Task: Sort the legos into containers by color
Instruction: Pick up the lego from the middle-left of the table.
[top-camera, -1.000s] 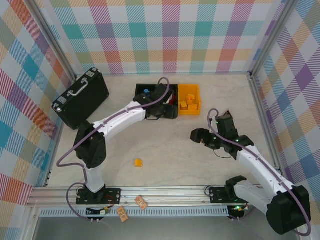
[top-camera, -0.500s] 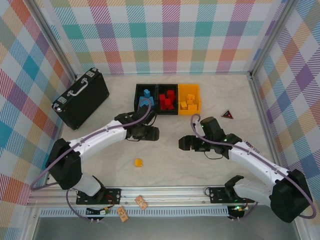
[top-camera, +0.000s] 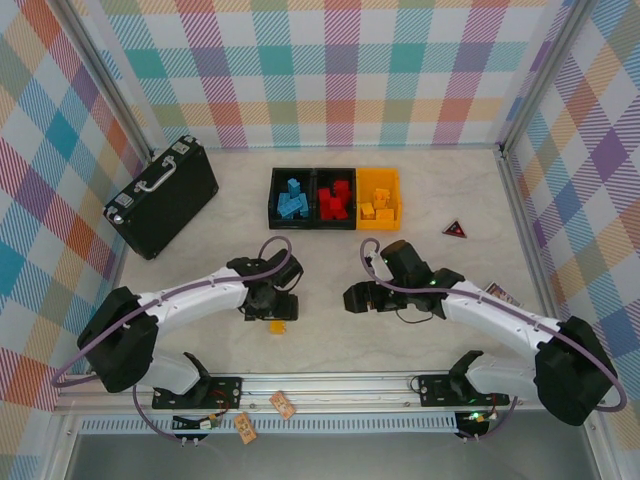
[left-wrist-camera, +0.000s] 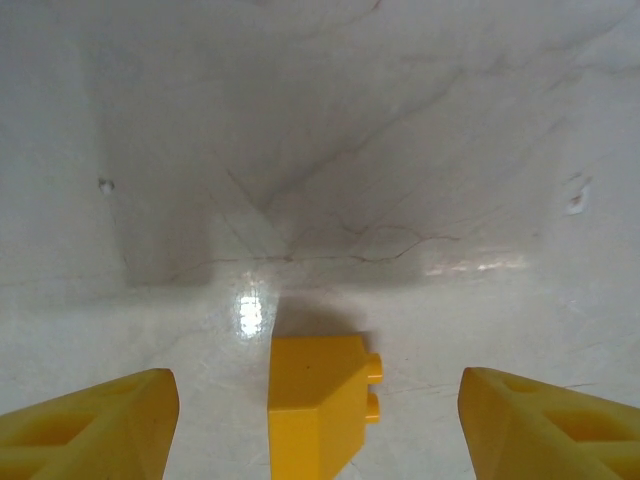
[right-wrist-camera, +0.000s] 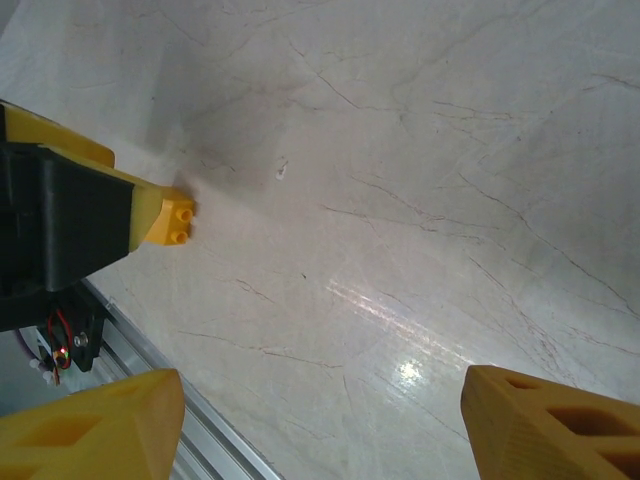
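Near the front of the bench (top-camera: 200, 255), the left end effector (top-camera: 273, 312) stands spread astride a yellow lego (left-wrist-camera: 312, 400) lying studs sideways, the right end effector (right-wrist-camera: 320, 428) nearby gapes empty, and farther back the containers (top-camera: 314, 223) hold blue, red and yellow bricks separately.

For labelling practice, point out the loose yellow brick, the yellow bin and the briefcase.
loose yellow brick (left-wrist-camera: 312, 400), left wrist view, body middle.
yellow bin (top-camera: 380, 226), top view, near wall.
briefcase (top-camera: 170, 200), top view, lid.
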